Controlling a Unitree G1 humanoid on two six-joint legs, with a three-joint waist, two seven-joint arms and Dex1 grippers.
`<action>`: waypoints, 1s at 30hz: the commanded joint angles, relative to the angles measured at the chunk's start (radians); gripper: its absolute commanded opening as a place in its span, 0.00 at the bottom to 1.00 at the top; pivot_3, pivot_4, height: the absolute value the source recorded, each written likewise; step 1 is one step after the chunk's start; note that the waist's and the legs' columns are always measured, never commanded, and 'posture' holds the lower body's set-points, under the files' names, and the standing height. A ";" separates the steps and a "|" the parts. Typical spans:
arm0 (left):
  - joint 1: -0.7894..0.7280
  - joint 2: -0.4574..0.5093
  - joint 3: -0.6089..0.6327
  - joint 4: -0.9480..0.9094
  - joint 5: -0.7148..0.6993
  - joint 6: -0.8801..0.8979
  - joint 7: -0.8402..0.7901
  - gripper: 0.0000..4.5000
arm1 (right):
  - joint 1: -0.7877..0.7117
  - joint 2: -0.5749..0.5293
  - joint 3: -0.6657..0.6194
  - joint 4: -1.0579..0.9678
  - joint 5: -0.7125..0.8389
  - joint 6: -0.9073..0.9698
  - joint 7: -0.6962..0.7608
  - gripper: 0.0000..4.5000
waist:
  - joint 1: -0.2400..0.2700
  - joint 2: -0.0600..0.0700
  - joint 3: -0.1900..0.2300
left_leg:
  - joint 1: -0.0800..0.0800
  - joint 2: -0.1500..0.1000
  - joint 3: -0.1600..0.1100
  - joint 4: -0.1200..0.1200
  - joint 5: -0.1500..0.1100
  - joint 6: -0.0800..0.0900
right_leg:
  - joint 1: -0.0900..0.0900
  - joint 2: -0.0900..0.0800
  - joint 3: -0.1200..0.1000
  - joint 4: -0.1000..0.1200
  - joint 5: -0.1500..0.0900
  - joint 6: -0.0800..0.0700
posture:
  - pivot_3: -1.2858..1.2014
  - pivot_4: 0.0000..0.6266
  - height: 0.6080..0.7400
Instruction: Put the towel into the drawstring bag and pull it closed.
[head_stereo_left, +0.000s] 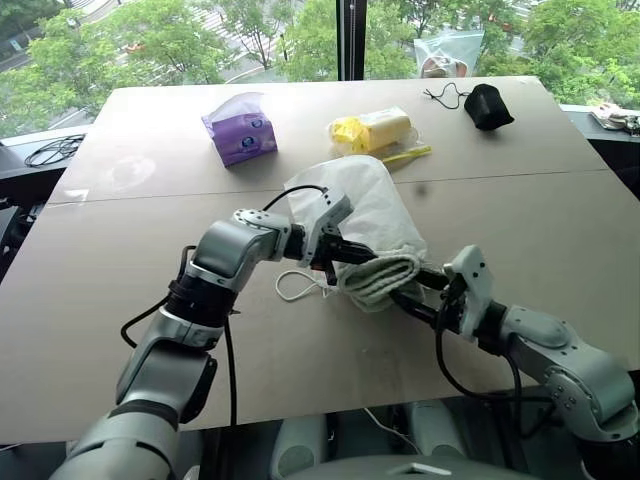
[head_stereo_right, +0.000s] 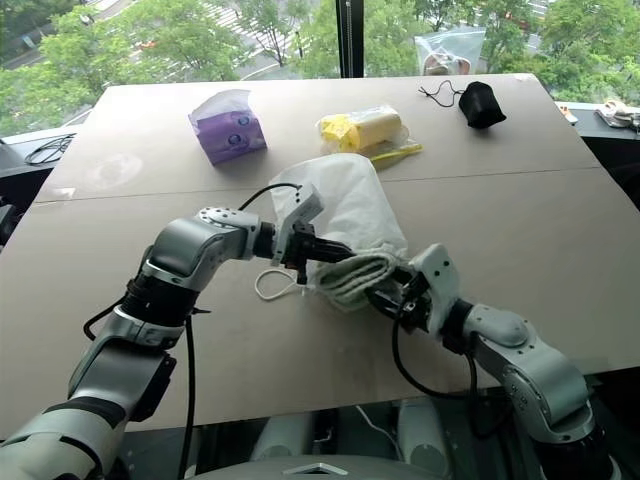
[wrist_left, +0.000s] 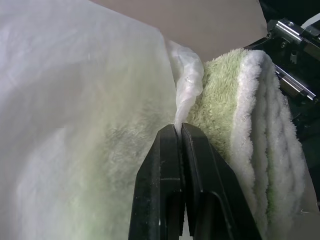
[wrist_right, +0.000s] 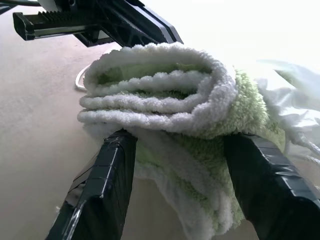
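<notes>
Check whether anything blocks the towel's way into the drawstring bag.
Nothing visible does. The towel already sits partly inside the drawstring bag, whose mouth edge the left gripper pinches aside; the right gripper straddles the towel's outer end.

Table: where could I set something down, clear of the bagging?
Bare table left of the left arm, and the right side below the black pouch. Crowded: the far middle, with tissue pack and yellow-filled plastic bag, and around the drawstring bag.

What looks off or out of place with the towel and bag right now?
The towel sticks halfway out of the drawstring bag, so the mouth can't close yet. The left gripper pinches the bag's rim; the right gripper straddles the towel's end.
</notes>
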 joint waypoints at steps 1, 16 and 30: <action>-0.035 -0.013 0.027 -0.046 -0.031 0.016 -0.002 0.00 | -0.091 0.054 0.058 0.030 -0.057 -0.103 0.004 0.54 | -0.004 0.000 0.000 | 0.000 0.000 0.000 0.000 0.000 0.000 | 0.000 0.000 0.000 0.000 0.000 0.000 | 0.52 0.24 1.00; -0.048 -0.075 0.161 -0.044 -0.084 0.133 0.081 0.00 | -0.285 0.231 0.266 0.689 -0.333 -0.424 0.128 0.01 | -0.014 0.000 0.000 | 0.001 0.001 0.001 0.000 0.001 -0.002 | 0.000 0.002 0.001 0.000 0.003 0.003 | 0.52 0.24 1.00; -0.065 -0.122 0.303 -0.043 -0.158 0.263 0.210 0.00 | -0.218 0.287 0.153 0.700 -0.291 -0.550 0.162 0.01 | -0.021 0.000 -0.001 | 0.003 0.001 0.000 -0.001 0.003 -0.005 | 0.002 0.002 0.001 0.001 0.004 0.002 | 0.52 0.24 1.00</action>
